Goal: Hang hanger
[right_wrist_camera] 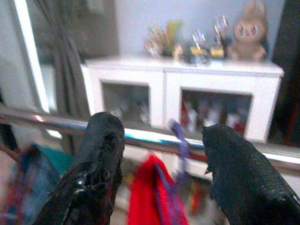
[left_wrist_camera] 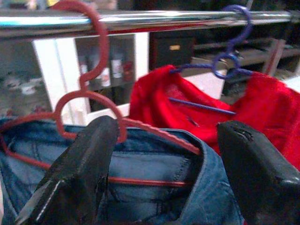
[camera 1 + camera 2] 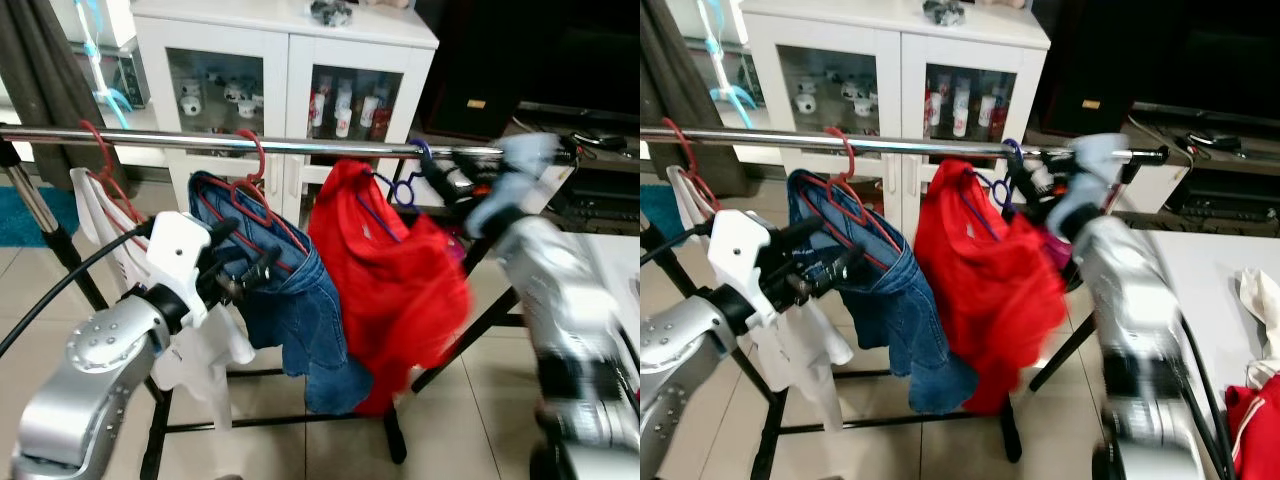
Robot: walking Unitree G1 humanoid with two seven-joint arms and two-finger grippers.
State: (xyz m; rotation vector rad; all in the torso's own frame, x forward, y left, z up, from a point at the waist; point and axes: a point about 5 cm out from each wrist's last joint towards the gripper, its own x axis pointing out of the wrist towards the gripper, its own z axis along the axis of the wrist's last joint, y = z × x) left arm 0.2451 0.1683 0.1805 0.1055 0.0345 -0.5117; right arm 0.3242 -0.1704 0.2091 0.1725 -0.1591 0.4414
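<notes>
Already your purple hanger (image 2: 230, 56) sits hooked on the chrome rail (image 3: 300, 143), carrying the red garment (image 3: 385, 270), so the hanging itself looks done. Your right claw (image 1: 161, 173) is spread wide with nothing between its fingers, close by the rail near that hook. Your left claw (image 2: 164, 173) is likewise wide apart and holding nothing, hovering just in front of the blue jeans (image 3: 290, 290) on their red hanger (image 2: 89, 93).

Watch the right arm: it is smeared with motion blur in the head views, and from there I cannot say for certain whether a finger touches the purple hook or merely passes beside it. If you pull away with a fingertip caught under that hook, you could lift it off the rail and drop the red garment to the floor. A careless sweep of the left arm could likewise snag the jeans or the white garment (image 3: 200, 350) hanging next to them.

Trust the left wrist view for the hook's seat: it shows the purple loop clearly over the rail, sharp where the head views blur. Your right wrist view adds the white cabinet (image 1: 187, 89) beyond the rail, with a soft toy (image 1: 253, 28) on top, while the head views give you the whole rack and its dark legs.
</notes>
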